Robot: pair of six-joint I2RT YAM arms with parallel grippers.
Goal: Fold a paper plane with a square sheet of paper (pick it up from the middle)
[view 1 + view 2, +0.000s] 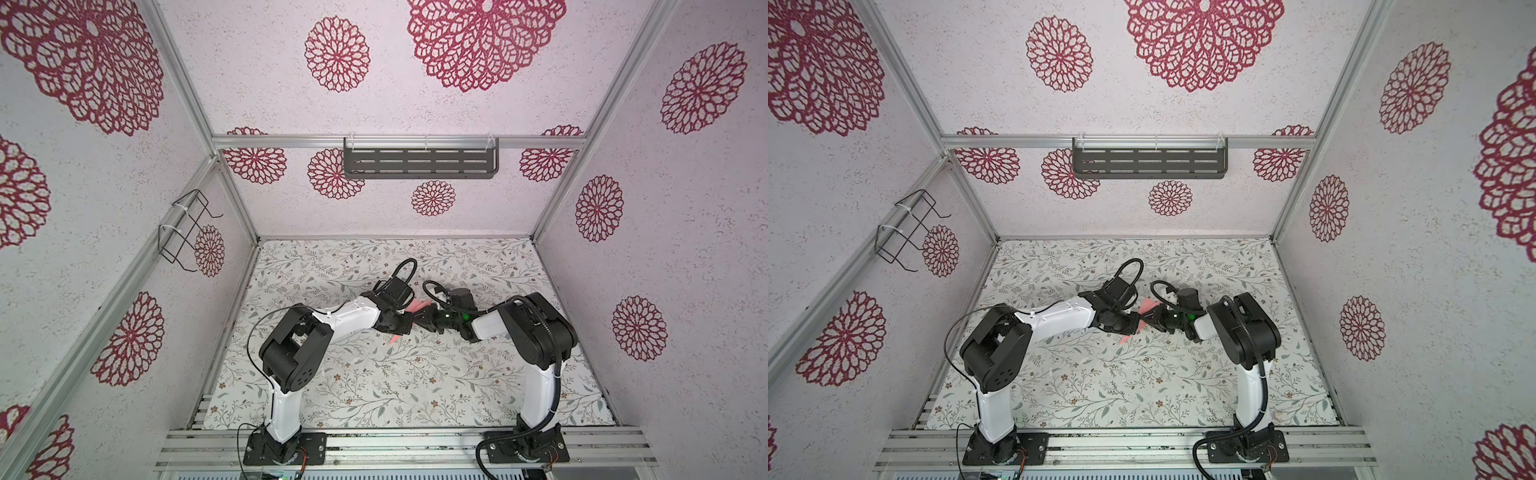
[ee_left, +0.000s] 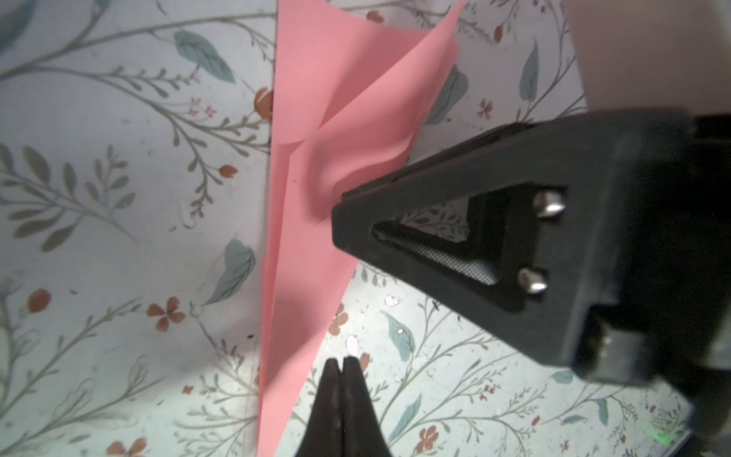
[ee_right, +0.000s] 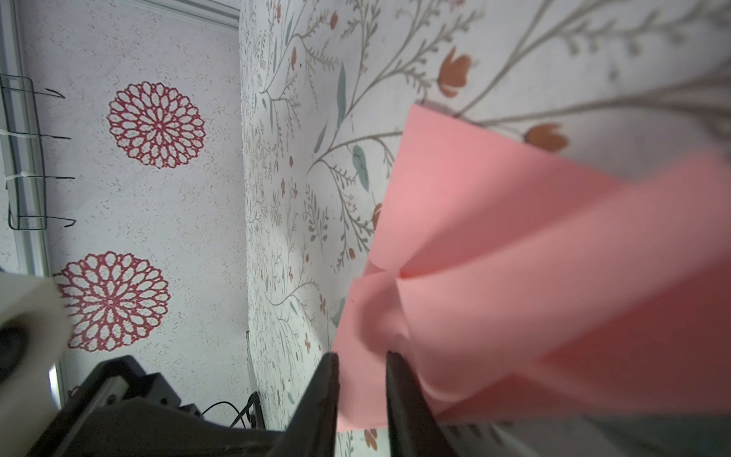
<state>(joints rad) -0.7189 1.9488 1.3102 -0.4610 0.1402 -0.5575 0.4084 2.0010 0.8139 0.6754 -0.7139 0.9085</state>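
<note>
At mid-table, the paper plane [image 2: 300, 245] lies on the floral tabletop [image 1: 374, 382], its raised flaps between the right gripper's jaws, part open. The left gripper [image 2: 343, 362] is closed tight beside it (touching or not, I cannot tell). Rosette-papered walls [image 1: 457, 216] enclose the cell, with a dark shelf [image 1: 419, 164] on the far one.

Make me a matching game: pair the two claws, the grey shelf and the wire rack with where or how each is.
1 left gripper
2 right gripper
3 grey shelf
4 wire rack

A hangs on a side wall
B jaws pressed together
C jaws either side of the pink paper
D fixed to the back wall

Pairs: 1-B, 2-C, 3-D, 4-A
</note>
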